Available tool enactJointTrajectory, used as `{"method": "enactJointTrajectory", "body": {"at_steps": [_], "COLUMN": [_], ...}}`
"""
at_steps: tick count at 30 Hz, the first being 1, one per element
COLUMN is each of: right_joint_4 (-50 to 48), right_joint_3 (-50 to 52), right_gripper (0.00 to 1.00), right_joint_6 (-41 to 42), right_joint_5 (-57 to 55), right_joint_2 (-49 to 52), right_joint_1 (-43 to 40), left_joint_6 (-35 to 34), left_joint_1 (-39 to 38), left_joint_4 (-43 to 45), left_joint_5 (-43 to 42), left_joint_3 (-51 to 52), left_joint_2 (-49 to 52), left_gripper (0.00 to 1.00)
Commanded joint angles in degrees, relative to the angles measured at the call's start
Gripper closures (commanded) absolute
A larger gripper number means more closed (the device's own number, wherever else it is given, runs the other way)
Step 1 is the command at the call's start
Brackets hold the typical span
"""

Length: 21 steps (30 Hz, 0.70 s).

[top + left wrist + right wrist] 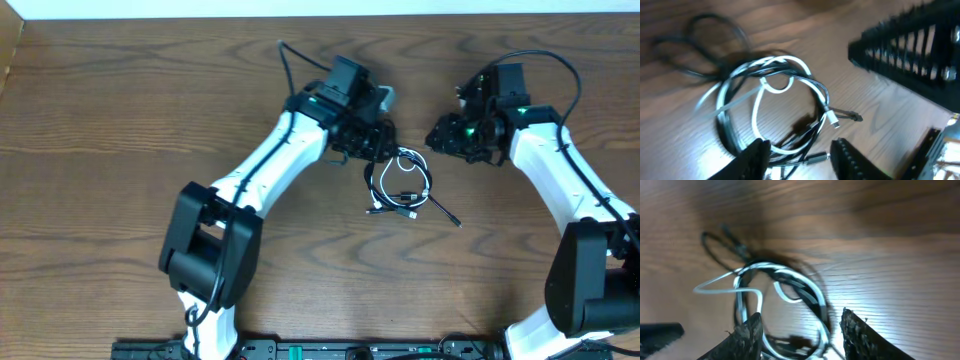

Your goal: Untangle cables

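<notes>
Tangled thin black and white cables (402, 185); left gripper (800, 147), right gripper (801, 317) both agape.
We risk pinching several strands, tightening the knot.

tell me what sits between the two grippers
The tangled cables: their upper loop reaches into the gap between the left gripper and right gripper. The overhead view shows it.

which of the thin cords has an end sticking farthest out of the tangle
One thin black cord: in the overhead view its plug end trails straight out at the bundle's lower right, while the white cord lies looped inside.
</notes>
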State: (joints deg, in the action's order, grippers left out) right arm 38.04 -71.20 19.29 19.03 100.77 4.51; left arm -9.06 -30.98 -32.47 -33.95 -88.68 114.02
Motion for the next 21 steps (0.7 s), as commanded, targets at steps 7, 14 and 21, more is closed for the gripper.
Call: {"method": "enactJointTrajectory", "body": {"at_steps": [7,14,21], "right_joint_4": [1.9,3.4,4.0], "right_joint_3": [-0.3,-0.3,-0.3], "right_gripper": [0.52,0.51,0.49], "right_joint_6": [1.8,-0.1,-0.3], "right_joint_5": [-3.4,-5.1,-7.0], "right_joint_2": [-0.3,-0.3,-0.3], "right_joint_1": [-9.5,-11.7,-11.7], "left_joint_6": [-9.2,-12.5,-12.4], "left_joint_1": [-6.8,-11.5,-14.6], "left_joint_4": [12.4,21.0,22.4], "left_joint_5": [10.8,21.9,30.5], "left_joint_3": [0.0,0.0,0.0], "left_joint_2": [7.6,10.5,10.8], "left_gripper": [0.32,0.31,0.31]}}
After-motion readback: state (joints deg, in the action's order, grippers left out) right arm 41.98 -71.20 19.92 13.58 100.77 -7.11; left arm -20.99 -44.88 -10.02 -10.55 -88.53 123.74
